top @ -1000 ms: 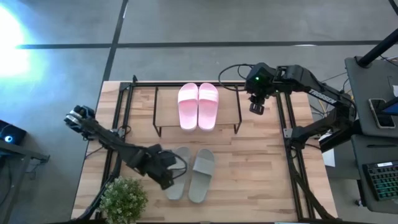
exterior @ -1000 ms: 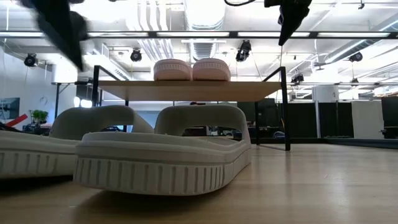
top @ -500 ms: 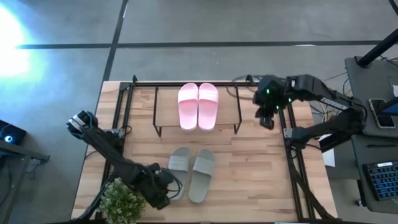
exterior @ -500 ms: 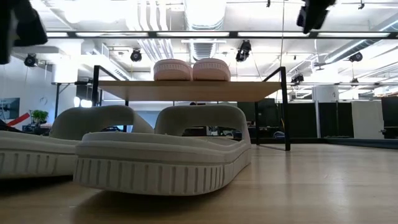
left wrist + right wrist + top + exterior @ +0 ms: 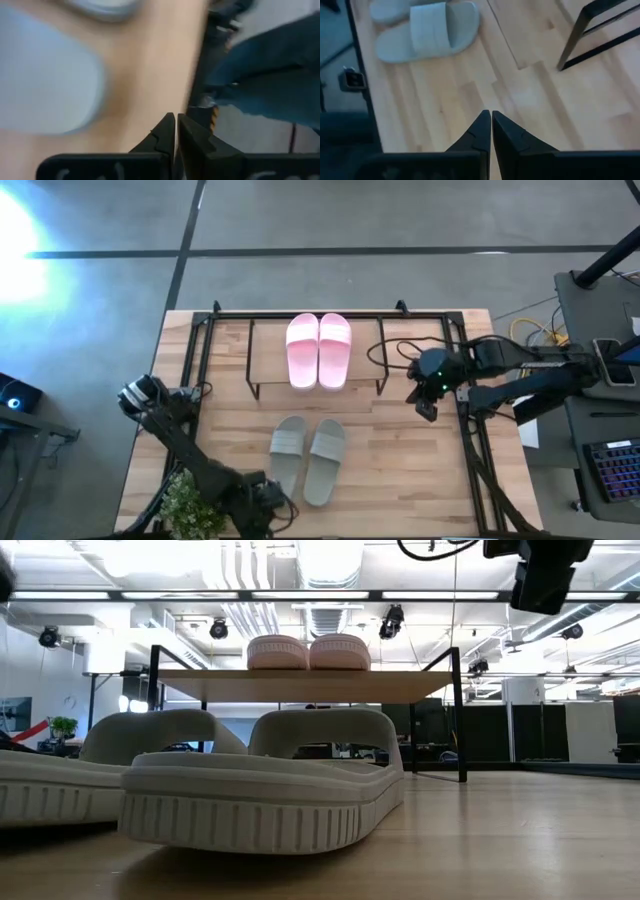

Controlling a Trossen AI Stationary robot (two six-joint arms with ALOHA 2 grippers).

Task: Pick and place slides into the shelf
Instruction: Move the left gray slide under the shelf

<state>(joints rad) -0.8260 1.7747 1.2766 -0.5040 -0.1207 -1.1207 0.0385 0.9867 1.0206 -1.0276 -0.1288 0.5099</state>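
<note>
From above, the pink slides [image 5: 319, 351] are seen side by side on the shelf [image 5: 268, 356] at the far middle of the table [image 5: 400, 450]. The grey slides [image 5: 307, 458] lie together on the table in front of the shelf. The left claw [image 5: 262, 518] is held at the near table edge, just beside a small plant [image 5: 189, 502] and near the heels of the grey slides. The right claw [image 5: 426, 408] is held over the table to the right of the shelf.

At table height, the grey slides [image 5: 240, 785] fill the foreground, and the pink slides [image 5: 308, 651] are seen on the shelf [image 5: 300, 684] behind them. Part of the right arm hangs at the upper right.

In the left wrist view, the left claw [image 5: 176, 131] is clenched, empty, over blurred table.

In the right wrist view, the right claw [image 5: 487, 127] is clenched on nothing, above bare wood; the grey slides [image 5: 422, 30] and a shelf leg [image 5: 575, 31] are seen beyond it.
</note>
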